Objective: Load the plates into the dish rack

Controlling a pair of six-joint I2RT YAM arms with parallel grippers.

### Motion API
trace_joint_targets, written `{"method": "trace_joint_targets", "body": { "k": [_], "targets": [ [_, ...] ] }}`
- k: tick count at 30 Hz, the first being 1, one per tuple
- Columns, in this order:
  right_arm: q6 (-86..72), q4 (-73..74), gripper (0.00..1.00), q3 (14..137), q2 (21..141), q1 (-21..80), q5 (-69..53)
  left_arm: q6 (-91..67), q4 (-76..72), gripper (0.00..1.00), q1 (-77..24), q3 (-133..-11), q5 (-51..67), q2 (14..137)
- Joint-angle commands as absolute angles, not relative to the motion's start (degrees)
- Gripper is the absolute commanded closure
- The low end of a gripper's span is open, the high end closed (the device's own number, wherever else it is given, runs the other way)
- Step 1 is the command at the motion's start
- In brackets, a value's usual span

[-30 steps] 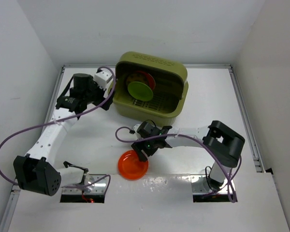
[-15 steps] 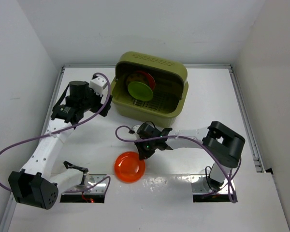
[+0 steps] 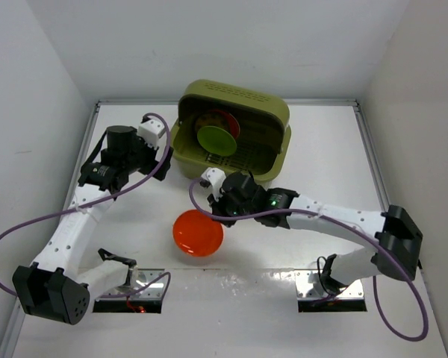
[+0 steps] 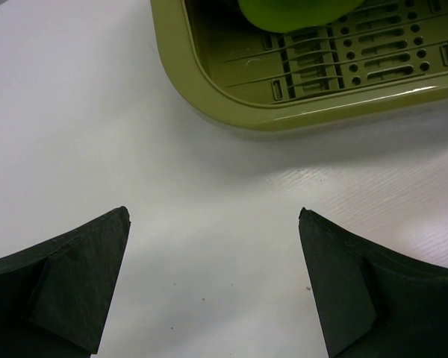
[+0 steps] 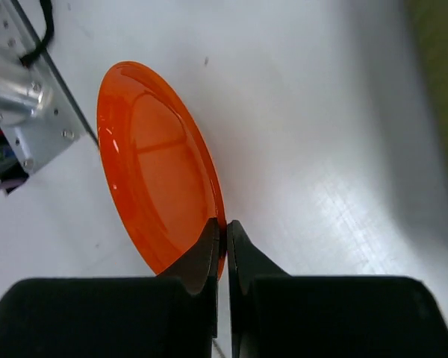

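Observation:
My right gripper is shut on the rim of an orange-red plate, which hangs tilted above the table's front middle. The olive-green dish rack stands at the back middle. A lime green plate leans upright inside it, with another orange-red plate and a brown patterned plate partly hidden behind. My left gripper hovers open over bare table, just left of the rack's corner, with nothing between its fingers.
White walls close in the table on three sides. A metal rail runs along the right edge. Purple cables loop from both arms. The arm mounts sit at the near edge.
The right gripper closed on the orange-red plate's rim and lifted it off the table, tilting it up and shifting back toward the rack. The left arm moved slightly toward the front, then held still.

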State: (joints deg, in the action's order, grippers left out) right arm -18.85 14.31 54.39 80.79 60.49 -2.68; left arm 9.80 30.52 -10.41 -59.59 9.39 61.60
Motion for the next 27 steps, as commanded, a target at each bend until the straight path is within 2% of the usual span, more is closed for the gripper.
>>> {"method": "trace_joint_targets", "body": {
  "k": [1,6,10,16,21,27],
  "targets": [
    [-11.3,14.7,1.00,61.6,77.6,60.2,2.3,9.0,28.7,0.00,-9.7,-60.3,8.2,61.3],
    [-5.5,17.3,1.00,68.8,77.7,55.8,4.8,9.0,28.2,0.00,-9.1,-62.3,6.9,63.2],
    [-0.5,17.1,1.00,79.2,80.1,51.2,6.6,9.0,28.2,0.00,-7.9,-64.5,6.9,65.9],
    [6.2,13.1,1.00,92.1,86.2,43.3,10.4,7.8,27.7,0.00,-5.6,-67.1,12.0,70.6],
    [17.5,6.9,1.00,94.1,91.9,40.3,17.2,7.8,27.7,0.00,-5.1,-70.7,15.7,76.4],
    [32.8,-6.0,1.00,83.5,94.6,43.3,21.2,7.8,27.2,0.00,-5.1,-76.7,17.5,84.8]
  ]
}}
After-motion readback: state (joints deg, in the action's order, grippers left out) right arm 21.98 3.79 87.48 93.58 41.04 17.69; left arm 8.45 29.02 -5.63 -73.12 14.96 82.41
